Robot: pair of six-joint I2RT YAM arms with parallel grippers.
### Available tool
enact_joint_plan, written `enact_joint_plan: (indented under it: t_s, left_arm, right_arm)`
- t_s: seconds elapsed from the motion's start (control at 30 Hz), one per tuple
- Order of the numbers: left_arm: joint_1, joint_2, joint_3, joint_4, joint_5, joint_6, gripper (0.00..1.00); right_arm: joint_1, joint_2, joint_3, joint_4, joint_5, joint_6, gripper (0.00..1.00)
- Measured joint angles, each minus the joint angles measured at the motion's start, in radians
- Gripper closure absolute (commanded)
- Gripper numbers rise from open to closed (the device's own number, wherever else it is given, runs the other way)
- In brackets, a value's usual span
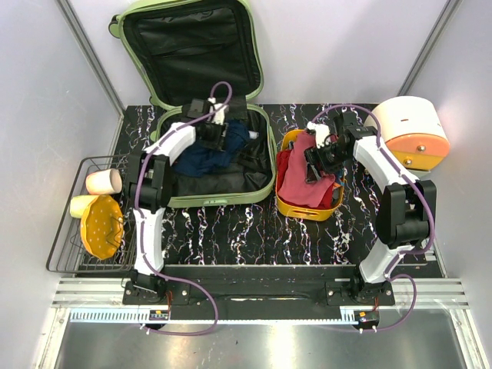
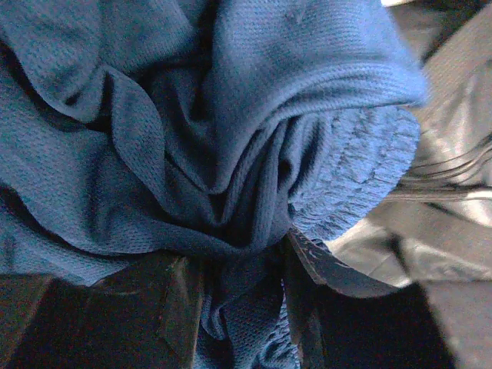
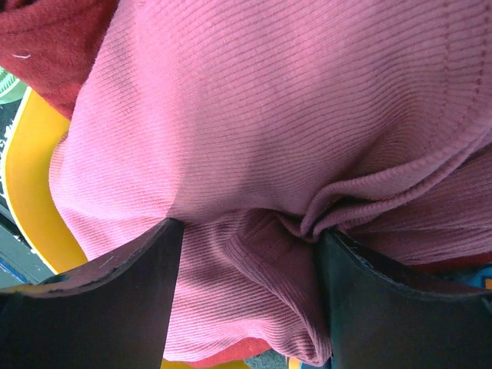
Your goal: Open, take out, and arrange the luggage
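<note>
White arms, black joints, seemingly purple cables

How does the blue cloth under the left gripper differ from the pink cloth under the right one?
The blue cloth is a fine mesh knit; the pink cloth is ribbed. The blue cloth lies in the open luggage; the pink cloth lies in the yellow tray. Shared: both are bunched between the fingers of a gripper, left and right.

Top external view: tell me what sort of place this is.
Probably a robot test cell rather than a home: two arms are bolted to a rail at the edge of a marble-patterned table, plain panel walls close it in, and props like the luggage are staged.
</note>
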Motion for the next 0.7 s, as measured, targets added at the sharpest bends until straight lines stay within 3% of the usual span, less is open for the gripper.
enact_joint_plan:
  t_s: [0.07,0.1,0.2,0.3,0.33,0.7]
  left_arm:
    - [0.046,-0.015,-0.011,-0.012,0.028,0.014,0.5]
    - [0.069,-0.024,-0.014,-0.019,0.035,0.024,0.38]
    - [0.106,-0.046,-0.024,-0.02,0.038,0.06,0.21]
    - [0.114,-0.064,-0.029,-0.021,0.035,0.084,0.1]
    - [0.111,-0.07,-0.032,-0.02,0.035,0.091,0.01]
    - [-0.016,-0.182,-0.181,0.051,-0.095,0.195,0.01]
  right_arm:
    - [0.0,0.0,0.0,0.0,0.0,-0.002,0.24]
    - [0.0,0.0,0.0,0.0,-0.001,-0.003,0.24]
    - [0.0,0.0,0.0,0.0,-0.002,-0.003,0.24]
    - [0.0,0.0,0.0,-0.001,-0.002,-0.003,0.24]
    - [0.0,0.0,0.0,-0.002,-0.002,-0.003,0.23]
    - [0.0,0.0,0.005,-0.01,-0.003,-0.006,0.23]
